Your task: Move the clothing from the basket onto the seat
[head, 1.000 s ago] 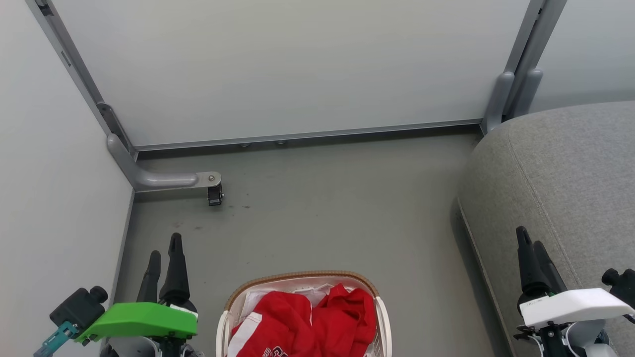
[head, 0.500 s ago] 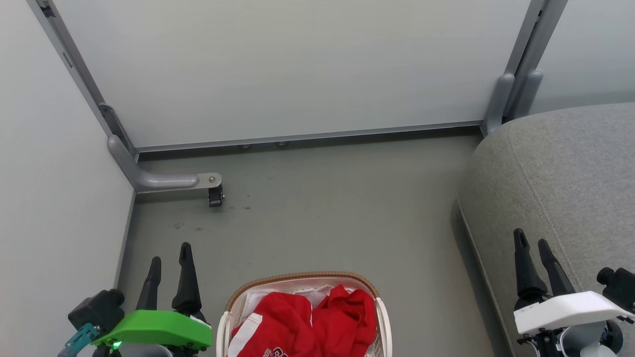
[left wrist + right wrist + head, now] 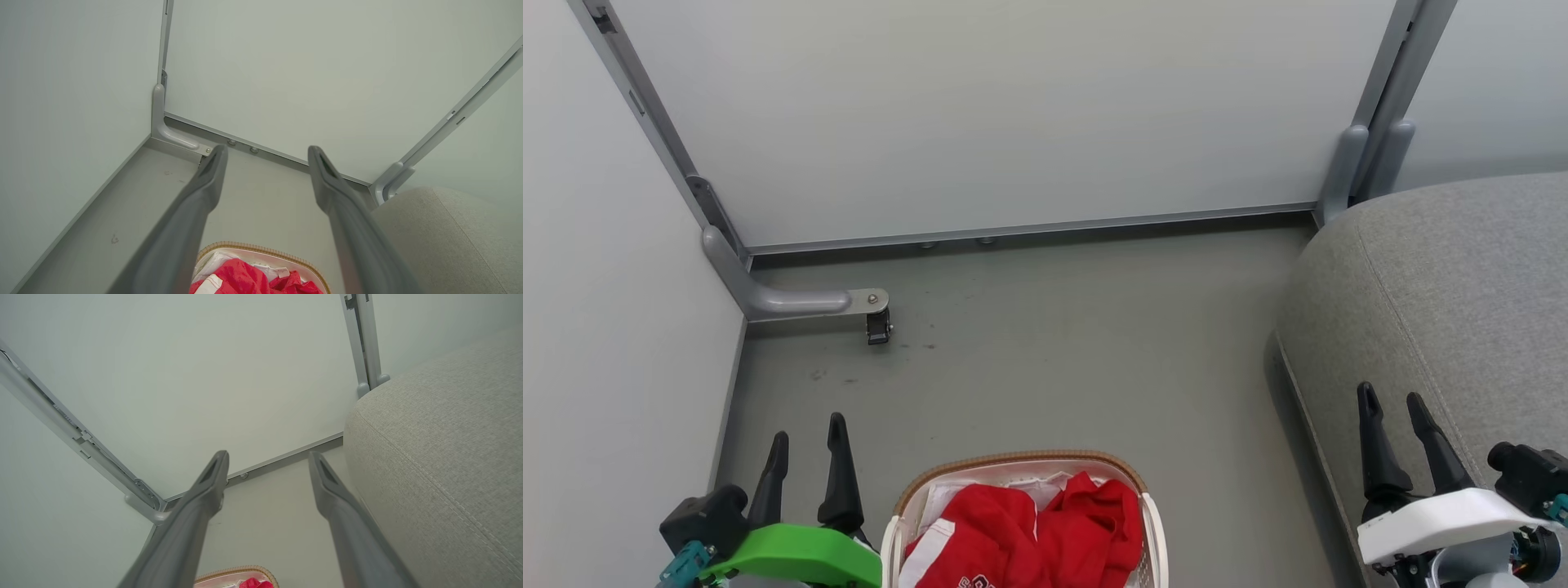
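floor (image 3: 1078,351) open beyond basket (image 3: 1021,456) | seat (image 3: 1462,286) blocks right (wall (image 3: 605,343) close left)

My left gripper (image 3: 808,429) sits at seven o'clock in the head view, above its green wrist cover (image 3: 800,555), fingers spread and pointing to twelve. My right gripper (image 3: 1389,394) sits at four o'clock above a white wrist cover (image 3: 1437,523), fingers likewise parted, leaning perhaps toward eleven.
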{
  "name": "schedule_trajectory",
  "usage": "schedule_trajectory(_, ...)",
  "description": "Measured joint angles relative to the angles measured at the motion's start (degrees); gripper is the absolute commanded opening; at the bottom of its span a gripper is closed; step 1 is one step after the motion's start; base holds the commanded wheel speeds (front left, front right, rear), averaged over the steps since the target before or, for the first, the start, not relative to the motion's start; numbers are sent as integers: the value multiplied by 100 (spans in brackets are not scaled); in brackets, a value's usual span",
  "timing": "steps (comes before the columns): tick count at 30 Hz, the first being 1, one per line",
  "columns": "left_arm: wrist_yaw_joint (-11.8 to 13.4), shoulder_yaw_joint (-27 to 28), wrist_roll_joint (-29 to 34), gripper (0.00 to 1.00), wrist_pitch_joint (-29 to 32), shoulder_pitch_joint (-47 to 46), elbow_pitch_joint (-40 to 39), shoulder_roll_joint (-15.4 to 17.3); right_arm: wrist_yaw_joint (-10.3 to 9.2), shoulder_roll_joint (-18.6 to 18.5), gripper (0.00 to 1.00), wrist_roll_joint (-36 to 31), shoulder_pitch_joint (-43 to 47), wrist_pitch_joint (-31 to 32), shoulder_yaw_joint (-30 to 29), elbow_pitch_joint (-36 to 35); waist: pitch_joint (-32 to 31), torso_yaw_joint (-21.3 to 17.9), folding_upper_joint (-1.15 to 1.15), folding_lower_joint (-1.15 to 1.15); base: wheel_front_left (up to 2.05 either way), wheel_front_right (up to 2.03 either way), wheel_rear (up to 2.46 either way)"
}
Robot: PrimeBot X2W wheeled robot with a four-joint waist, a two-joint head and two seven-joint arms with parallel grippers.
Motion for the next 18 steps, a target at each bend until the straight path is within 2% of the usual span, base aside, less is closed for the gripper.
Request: schedule_trajectory(18,88,-55,824,100,-238,116,167,8,0,-15,100,-909,136,-242,107,-20,-46,38,0,0,0,0,0)
